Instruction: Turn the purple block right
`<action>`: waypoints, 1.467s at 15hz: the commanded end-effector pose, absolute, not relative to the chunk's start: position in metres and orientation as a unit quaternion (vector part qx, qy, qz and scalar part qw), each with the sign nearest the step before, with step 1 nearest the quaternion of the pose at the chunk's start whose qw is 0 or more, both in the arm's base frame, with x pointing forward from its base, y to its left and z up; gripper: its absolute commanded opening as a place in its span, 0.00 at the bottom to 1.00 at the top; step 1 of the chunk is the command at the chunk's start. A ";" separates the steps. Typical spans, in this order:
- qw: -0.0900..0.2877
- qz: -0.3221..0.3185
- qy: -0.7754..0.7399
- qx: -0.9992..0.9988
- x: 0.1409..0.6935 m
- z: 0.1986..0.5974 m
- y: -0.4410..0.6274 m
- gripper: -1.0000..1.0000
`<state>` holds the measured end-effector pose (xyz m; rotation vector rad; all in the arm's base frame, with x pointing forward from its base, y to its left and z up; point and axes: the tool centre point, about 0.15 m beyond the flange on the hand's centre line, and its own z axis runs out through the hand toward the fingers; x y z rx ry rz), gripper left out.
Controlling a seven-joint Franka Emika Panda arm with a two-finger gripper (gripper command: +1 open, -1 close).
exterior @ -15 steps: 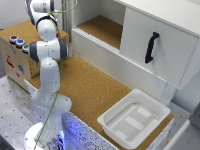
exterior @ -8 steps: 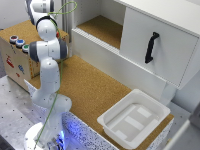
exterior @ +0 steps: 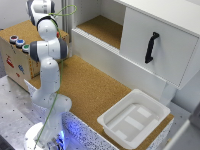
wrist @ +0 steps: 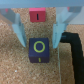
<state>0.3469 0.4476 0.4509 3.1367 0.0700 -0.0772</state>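
Purple block (wrist: 39,50) seen in the wrist view only: resting flat on the cork-textured surface (wrist: 15,60), upper face marked with a yellow ring and near side face with a short yellow dash. Not visible in the exterior view, where the upper arm blocks the area under the wrist. Gripper (wrist: 39,36) poised above the block, fingers spread wide, one translucent finger (wrist: 17,31) to one side and the other finger (wrist: 62,30) to the opposite side; nothing held, no contact evident. Gap between fingers slightly wider than the block, block roughly centred beneath. Red block (wrist: 37,16) lying beyond the purple one, apart from it, bearing a dark mark. Black handle (wrist: 74,50) just beside the purple block, near one finger's descent path; risk of a snag judged moderate. Handling assessment: small rigid cube, probably wood or hard plastic, light, not fragile, faces smooth and possibly somewhat slick. Recommended hold: opposing flat side faces, at mid-height, fingers square to the faces to prevent twisting out during rotation. Firm closure advisable, since turning over rough cork is likely to add drag if not lifted clear.
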 end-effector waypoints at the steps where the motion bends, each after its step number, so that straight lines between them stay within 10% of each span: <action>1: -0.024 -0.003 0.013 1.000 0.341 0.473 0.441 1.00; 22: 0.035 -0.013 0.435 0.900 0.393 0.550 0.474 1.00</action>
